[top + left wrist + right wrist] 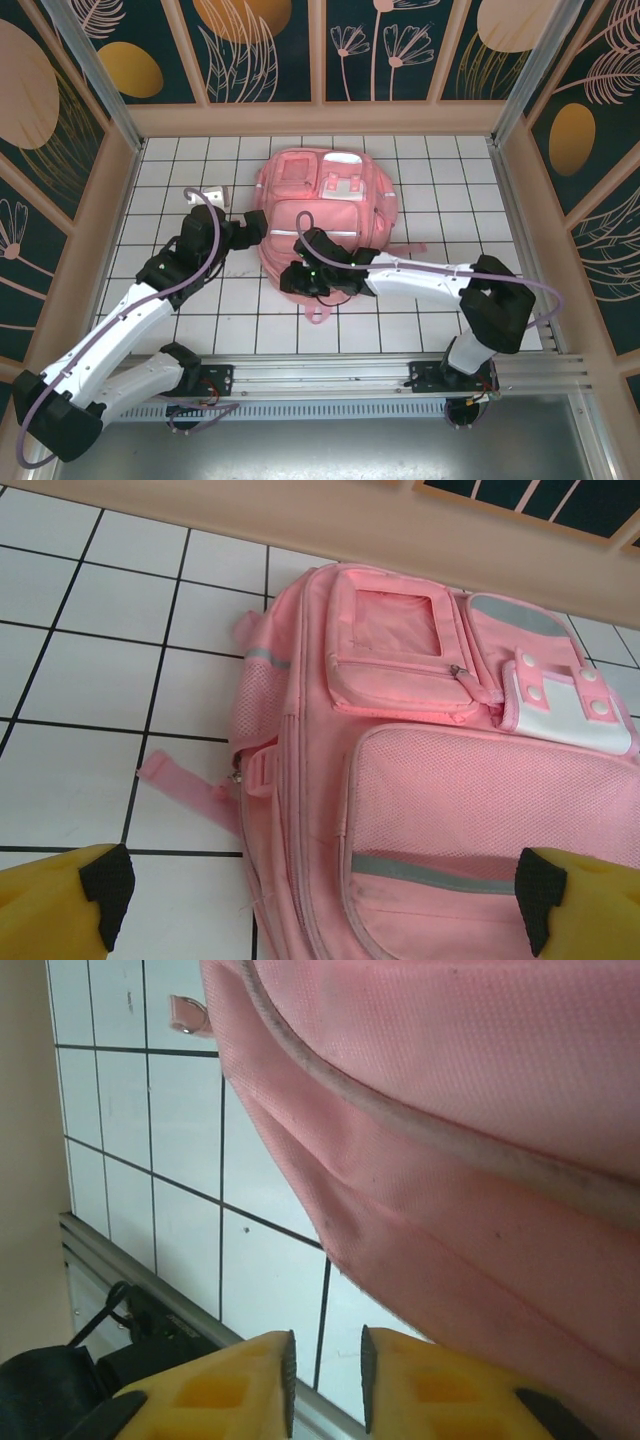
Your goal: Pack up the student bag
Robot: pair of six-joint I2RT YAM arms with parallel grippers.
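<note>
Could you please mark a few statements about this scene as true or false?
1. The bag lies flat on the table, front side up. True.
2. The left gripper is clamped on a strap. False: its jaws stand wide open above the bag and hold nothing.
3. The right gripper has its jaws a little apart with nothing between them. True.
4. The table is bare wood. False: it is covered in white tiles with dark grid lines.
</note>
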